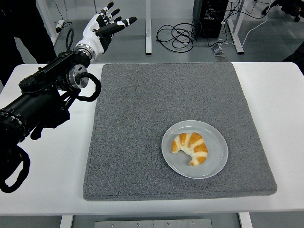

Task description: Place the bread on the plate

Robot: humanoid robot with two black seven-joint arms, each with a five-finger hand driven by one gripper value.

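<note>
A golden croissant (190, 147) lies on a round pale grey plate (214, 161), which sits on the grey mat (142, 109) toward its front right. My left hand (105, 26) is raised past the table's far left edge, fingers spread, holding nothing. Its black arm (42, 97) crosses the left side of the table. It is far from the plate. My right hand is out of view.
The white table (280, 95) shows bare strips on both sides of the mat. Behind the table are desk legs, a black computer case (209, 16) and cables (175, 35) on the floor. A person's dark clothing (23, 23) shows at top left.
</note>
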